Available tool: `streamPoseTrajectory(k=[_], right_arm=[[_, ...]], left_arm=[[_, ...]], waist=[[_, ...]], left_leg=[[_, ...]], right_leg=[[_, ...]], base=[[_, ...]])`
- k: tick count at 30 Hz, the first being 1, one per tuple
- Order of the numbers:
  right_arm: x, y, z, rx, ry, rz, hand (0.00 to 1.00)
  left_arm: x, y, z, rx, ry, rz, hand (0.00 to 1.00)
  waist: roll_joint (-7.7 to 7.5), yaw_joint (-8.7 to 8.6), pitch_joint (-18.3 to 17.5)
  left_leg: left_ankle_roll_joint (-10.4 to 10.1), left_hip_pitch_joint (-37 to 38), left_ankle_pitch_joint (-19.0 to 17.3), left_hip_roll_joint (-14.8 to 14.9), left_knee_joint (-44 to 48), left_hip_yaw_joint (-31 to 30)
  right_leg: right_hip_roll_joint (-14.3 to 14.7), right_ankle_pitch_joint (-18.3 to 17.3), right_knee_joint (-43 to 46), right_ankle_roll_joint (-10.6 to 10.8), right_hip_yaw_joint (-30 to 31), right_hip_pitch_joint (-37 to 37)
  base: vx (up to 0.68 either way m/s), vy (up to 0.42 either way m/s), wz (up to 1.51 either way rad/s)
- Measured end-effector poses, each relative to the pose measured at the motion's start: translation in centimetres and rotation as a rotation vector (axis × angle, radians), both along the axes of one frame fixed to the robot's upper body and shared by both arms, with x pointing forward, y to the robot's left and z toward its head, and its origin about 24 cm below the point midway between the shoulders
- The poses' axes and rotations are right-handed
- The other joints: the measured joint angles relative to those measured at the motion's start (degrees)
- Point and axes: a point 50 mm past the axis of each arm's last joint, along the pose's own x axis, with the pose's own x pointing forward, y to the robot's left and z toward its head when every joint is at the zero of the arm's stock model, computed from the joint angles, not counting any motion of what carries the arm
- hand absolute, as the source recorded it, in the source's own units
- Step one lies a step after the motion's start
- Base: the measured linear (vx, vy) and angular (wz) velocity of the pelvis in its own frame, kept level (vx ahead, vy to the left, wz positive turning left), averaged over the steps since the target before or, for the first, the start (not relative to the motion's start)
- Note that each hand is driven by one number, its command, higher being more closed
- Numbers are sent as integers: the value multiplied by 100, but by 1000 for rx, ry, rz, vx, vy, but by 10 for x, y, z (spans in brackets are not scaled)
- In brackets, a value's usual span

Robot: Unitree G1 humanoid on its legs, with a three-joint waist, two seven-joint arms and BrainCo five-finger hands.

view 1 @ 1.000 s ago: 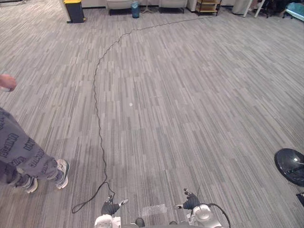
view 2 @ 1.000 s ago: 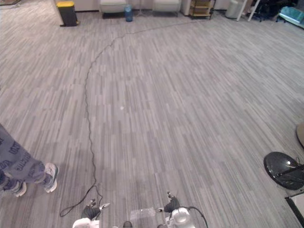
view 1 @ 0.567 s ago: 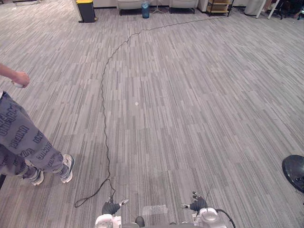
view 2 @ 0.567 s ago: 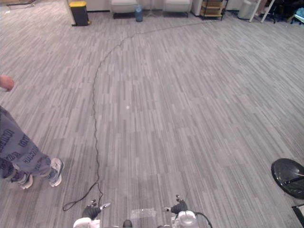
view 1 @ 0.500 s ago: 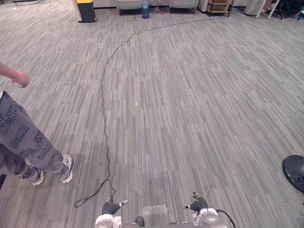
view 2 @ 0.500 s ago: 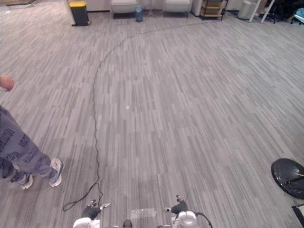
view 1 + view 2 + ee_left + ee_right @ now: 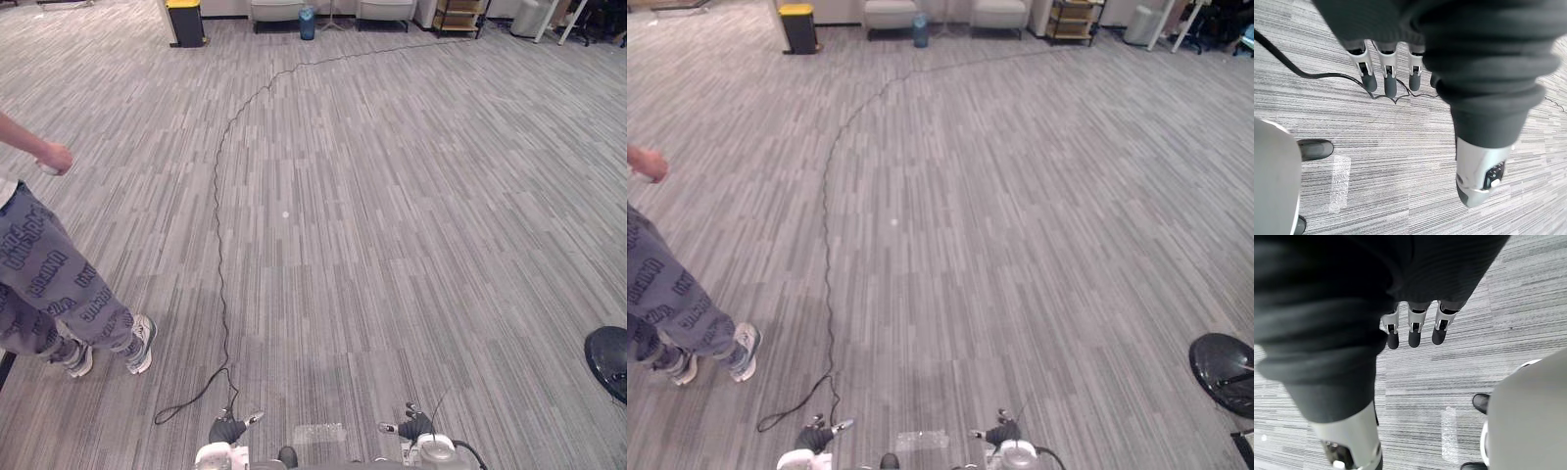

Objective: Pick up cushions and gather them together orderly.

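So both hands are just hanging low over the floor (image 7: 392, 215), the left hand (image 7: 227, 429) and the right hand (image 7: 416, 425) near each other. In the wrist views the fingers (image 7: 1384, 73) of the left one are straight and pointing down at the grey striped carpet, relaxed, with nothing in them and touching nothing. Same deal on the right: fingers (image 7: 1415, 328) loose and straight, nothing held.

Off beyond the left hand there's a person (image 7: 49, 284) in patterned trousers and pale sneakers (image 7: 140, 343), their own hand (image 7: 54, 157) closed round something small and white. Out past the right hand sits a round black disc (image 7: 609, 357) on the floor. Way ahead of both hands: a yellow-lidded bin (image 7: 184, 20), a blue container (image 7: 308, 22), pale seats (image 7: 277, 10) and a shelf unit (image 7: 456, 15)
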Motion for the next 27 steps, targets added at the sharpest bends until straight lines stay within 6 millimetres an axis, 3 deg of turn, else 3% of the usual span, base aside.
streamPoseTrajectory(k=[21, 23, 25, 27], right_arm=[[-11, -8, -2, 24, 15, -134, 0], [-10, -7, -2, 32, 9, -151, 0], [-10, -12, -2, 38, 1, -206, 0], [-7, -16, 0, 35, -11, -219, 0]], left_arm=[[2, 2, 0, 0, 5, 1, 0], [5, 7, 3, 2, -16, 22, 0], [12, 10, 7, -18, -61, 92, 0], [16, 10, 8, -25, -74, 102, 0]], waist=[[-27, 37, -53], [-85, 36, -18], [-38, 83, 156], [19, 111, 234]], left_leg=[[-18, -329, 13, -17, 86, -319], [-10, -890, -383, 5, 1004, -229], [-186, -1668, -1078, 363, 2854, 495], [-244, -1975, -1441, 676, 3657, 812]], right_leg=[[-23, -140, 6, -10, -355, -136], [-86, -129, 60, -20, -422, -266], [-61, -204, 188, -74, -411, -190], [-49, -342, 233, -108, -391, -83]], base=[[6, -6, 9], [54, 1, 7], [53, 34, -8], [53, 126, -13]])
